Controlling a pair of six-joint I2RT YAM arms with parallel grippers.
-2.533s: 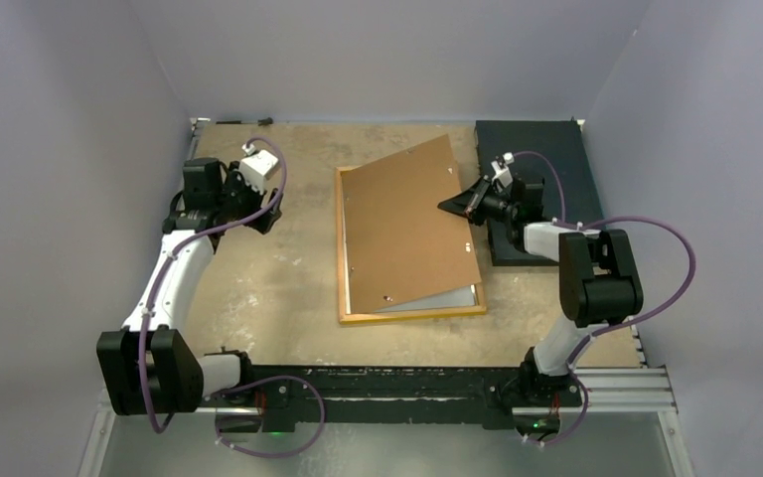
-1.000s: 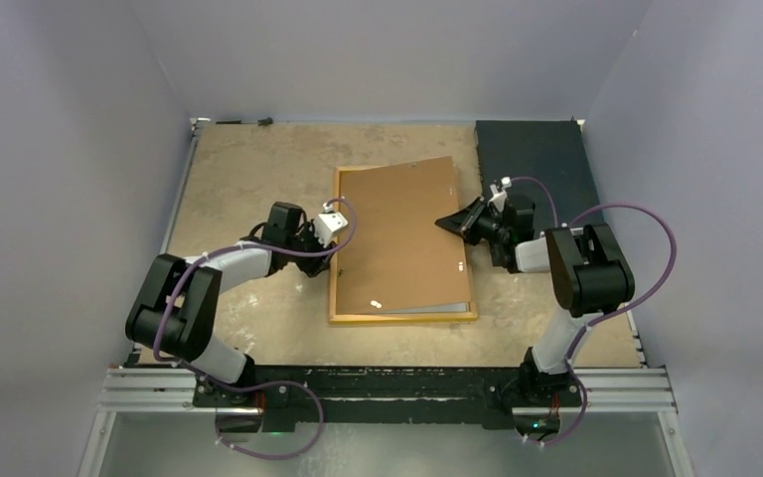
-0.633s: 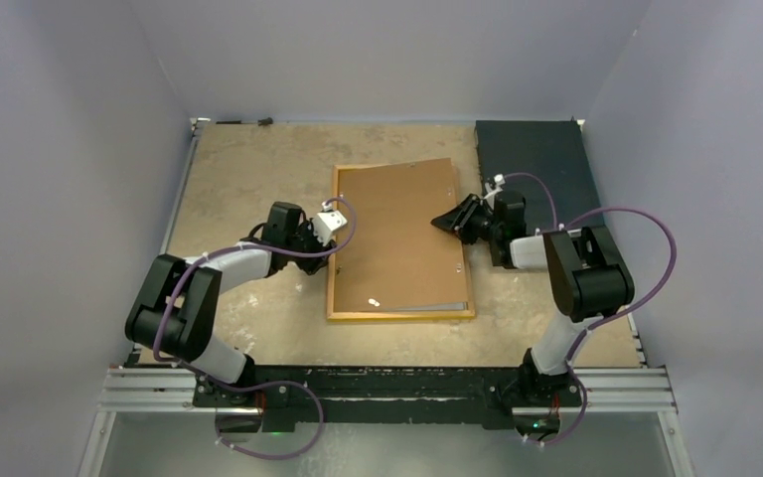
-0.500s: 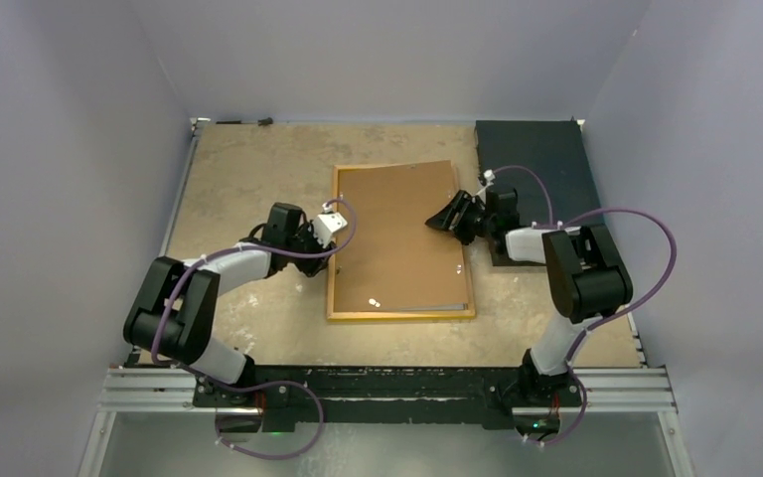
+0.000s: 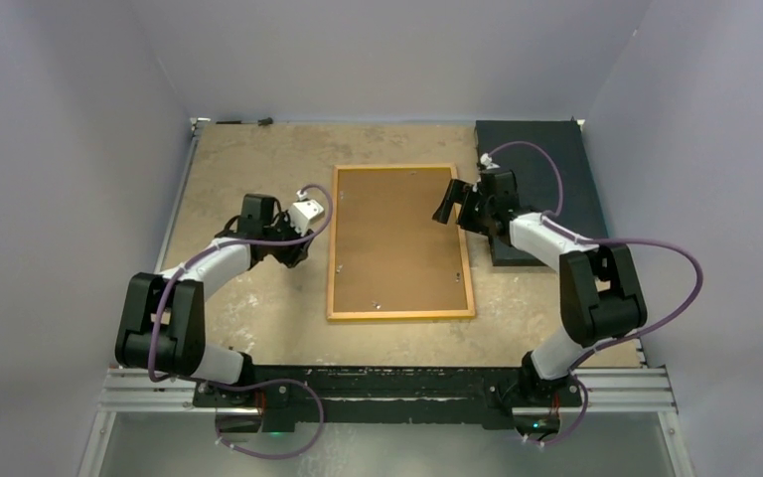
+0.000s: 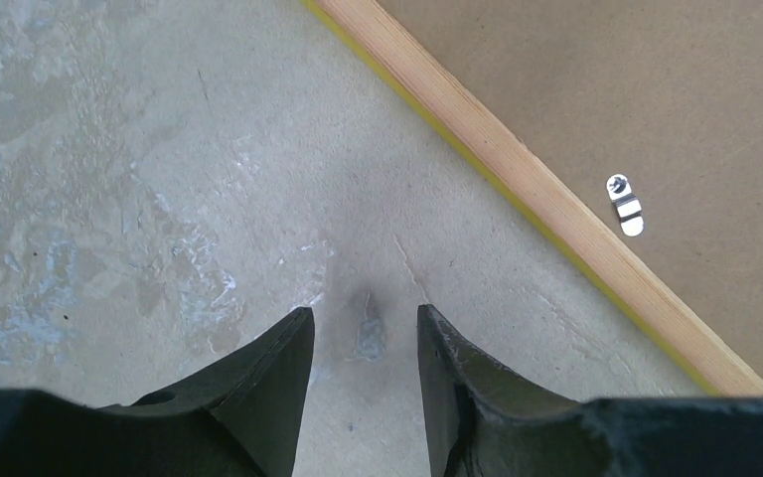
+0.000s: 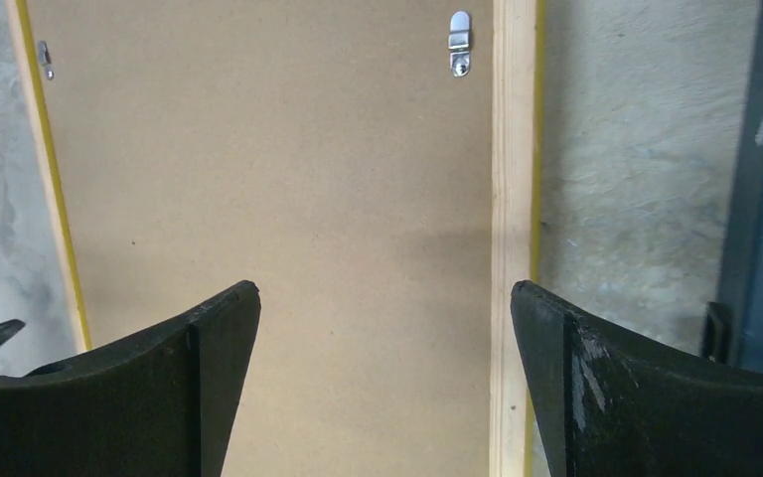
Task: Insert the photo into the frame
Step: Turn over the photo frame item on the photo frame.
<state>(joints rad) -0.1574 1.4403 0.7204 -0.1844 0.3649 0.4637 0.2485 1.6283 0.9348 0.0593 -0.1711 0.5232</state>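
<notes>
The frame (image 5: 400,315) lies reverse side up in the middle of the table, its light wood rail (image 7: 513,149) edged in yellow. A brown backing board (image 5: 397,238) lies flat inside it and covers the whole opening. The photo is hidden. My right gripper (image 5: 450,207) hangs over the frame's right rail near the far end, and in the right wrist view it (image 7: 385,290) is wide open with nothing in it. My left gripper (image 5: 298,248) sits on the table just left of the frame. In its own view it (image 6: 366,323) is open over bare tabletop, apart from the rail (image 6: 517,174).
A dark rectangular case (image 5: 546,149) lies at the back right, close behind my right arm. Small metal clips (image 7: 460,42) sit on the backing board near the rails, one also in the left wrist view (image 6: 624,204). Grey walls close in the table on three sides.
The backing board, held tilted by my right gripper, has come down flat inside the frame. The right gripper opened and let go. My left gripper drew back left from the frame's edge.
</notes>
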